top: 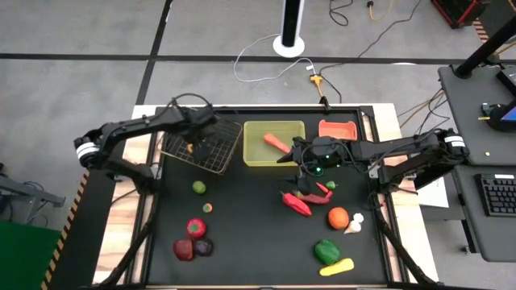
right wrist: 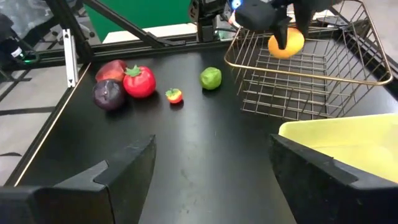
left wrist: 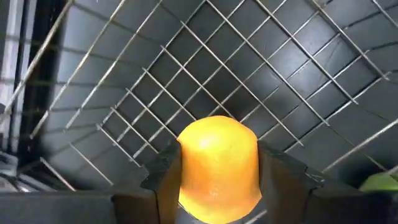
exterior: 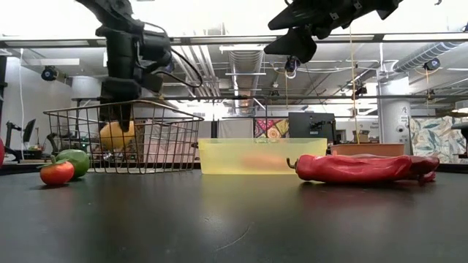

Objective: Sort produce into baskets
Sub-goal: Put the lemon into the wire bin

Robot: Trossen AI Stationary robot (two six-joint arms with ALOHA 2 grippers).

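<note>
My left gripper (top: 192,143) reaches down into the dark wire basket (top: 219,155) at the table's far left and is shut on a yellow-orange round fruit (left wrist: 217,155). The fruit also shows in the low view (exterior: 117,136) and the right wrist view (right wrist: 286,42). My right gripper (top: 300,171) is open and empty, high above the table between the yellow-green tray (top: 258,158) and the red chili (top: 296,203). A carrot (top: 276,142) lies in the tray. The salmon bin (top: 338,129) stands to the right of the tray. My left gripper pinches the round fruit by its two opposite sides (left wrist: 186,180) between its two fingers (left wrist: 163,180). The fingers come from above, pointing down into the basket. The fruit sits inside the basket walls, a little above the wire floor.
Loose on the black table: a lime (top: 198,187), a small tomato (top: 207,207), a big tomato (top: 195,227), a purple beet (top: 204,247), an orange fruit (top: 338,217), garlic (top: 354,224), a green pepper (top: 326,251) and a yellow piece (top: 336,266). The table's middle is bare.
</note>
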